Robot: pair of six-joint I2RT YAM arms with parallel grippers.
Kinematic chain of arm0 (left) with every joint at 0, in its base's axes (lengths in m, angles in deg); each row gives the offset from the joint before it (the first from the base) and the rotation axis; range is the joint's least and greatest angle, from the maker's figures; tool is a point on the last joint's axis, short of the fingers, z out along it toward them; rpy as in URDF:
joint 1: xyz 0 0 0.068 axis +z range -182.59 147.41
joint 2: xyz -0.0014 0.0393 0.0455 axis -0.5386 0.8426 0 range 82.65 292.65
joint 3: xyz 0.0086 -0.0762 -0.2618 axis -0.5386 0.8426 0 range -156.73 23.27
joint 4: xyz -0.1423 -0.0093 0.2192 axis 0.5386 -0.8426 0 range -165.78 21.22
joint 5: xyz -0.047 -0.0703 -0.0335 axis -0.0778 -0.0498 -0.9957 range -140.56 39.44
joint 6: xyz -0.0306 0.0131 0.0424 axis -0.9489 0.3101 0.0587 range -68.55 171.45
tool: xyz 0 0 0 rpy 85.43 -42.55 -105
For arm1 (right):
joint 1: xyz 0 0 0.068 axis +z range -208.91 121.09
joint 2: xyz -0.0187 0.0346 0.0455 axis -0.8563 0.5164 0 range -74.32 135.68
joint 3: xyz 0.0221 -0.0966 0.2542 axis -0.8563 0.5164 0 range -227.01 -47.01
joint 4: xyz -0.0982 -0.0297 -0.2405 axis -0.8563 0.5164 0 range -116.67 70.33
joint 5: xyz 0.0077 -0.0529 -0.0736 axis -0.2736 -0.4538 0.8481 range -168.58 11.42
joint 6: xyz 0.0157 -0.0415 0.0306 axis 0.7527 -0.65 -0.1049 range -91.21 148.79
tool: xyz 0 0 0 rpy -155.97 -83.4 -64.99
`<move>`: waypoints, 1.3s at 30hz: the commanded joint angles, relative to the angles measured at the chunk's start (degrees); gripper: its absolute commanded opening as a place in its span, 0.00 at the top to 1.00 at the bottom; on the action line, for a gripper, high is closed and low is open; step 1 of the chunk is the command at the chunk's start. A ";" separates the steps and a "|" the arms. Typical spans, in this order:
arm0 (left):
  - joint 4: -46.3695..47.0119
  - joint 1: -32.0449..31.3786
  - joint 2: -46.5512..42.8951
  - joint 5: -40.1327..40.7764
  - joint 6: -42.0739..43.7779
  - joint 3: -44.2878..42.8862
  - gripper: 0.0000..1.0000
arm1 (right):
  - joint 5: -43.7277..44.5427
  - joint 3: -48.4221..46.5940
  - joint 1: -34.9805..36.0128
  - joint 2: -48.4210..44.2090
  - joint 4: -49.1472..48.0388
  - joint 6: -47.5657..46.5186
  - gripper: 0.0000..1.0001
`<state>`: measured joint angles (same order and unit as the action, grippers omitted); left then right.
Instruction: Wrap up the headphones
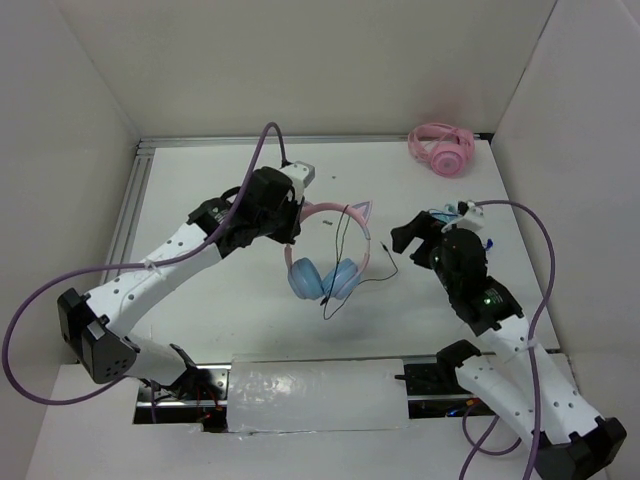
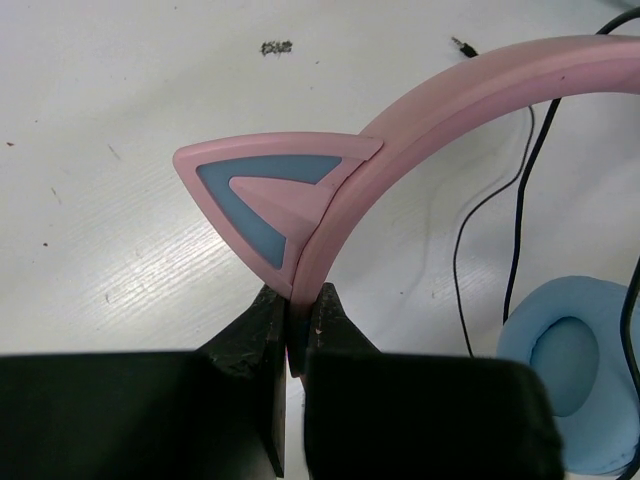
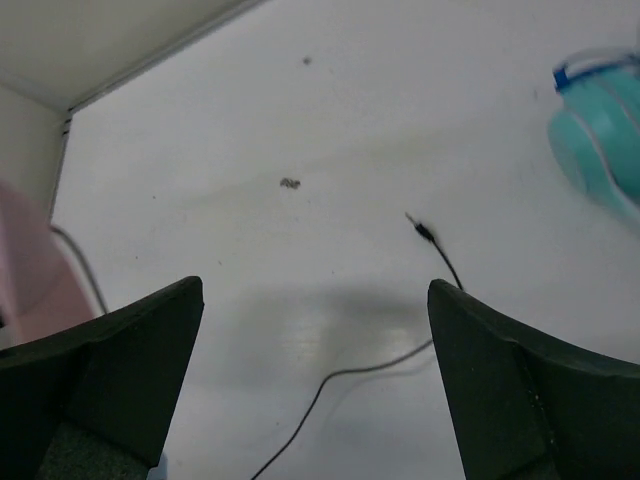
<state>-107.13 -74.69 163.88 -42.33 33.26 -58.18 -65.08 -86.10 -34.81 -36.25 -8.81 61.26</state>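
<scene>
The headphones have a pink cat-eared headband and two light blue ear cups, and hang above the table's middle. My left gripper is shut on the headband beside a cat ear, as the left wrist view shows. The thin black cable trails right from the cups onto the table. My right gripper is open and empty, just right of the headphones. In the right wrist view it hovers over the cable, whose plug lies beyond it.
All-pink headphones lie at the back right corner. A teal-blue headset sits close behind my right gripper and shows in the right wrist view. White walls enclose the table on three sides.
</scene>
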 commanded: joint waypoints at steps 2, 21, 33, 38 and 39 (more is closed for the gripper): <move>4.34 -0.08 -2.48 -3.22 -1.58 -1.61 1.00 | -0.56 -0.38 -1.86 4.38 14.21 17.71 0.00; 6.53 0.01 -6.17 -4.98 -1.93 1.30 1.00 | -18.76 12.64 -10.65 21.76 -3.08 30.55 0.00; 7.76 -0.96 -8.89 -9.01 -0.27 2.96 1.00 | -20.01 5.45 -11.70 39.53 -14.17 31.42 0.85; 8.90 -4.21 -10.74 -11.04 2.02 6.21 1.00 | -15.79 -2.82 -12.85 42.97 -17.43 26.34 1.00; 8.99 -5.34 -10.57 -11.48 2.11 6.74 1.00 | -15.26 -5.96 -12.85 42.54 -17.34 23.63 1.00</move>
<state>-103.11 -77.42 155.42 -49.68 34.68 -52.10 -84.36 -84.13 -47.29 6.96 -20.45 90.07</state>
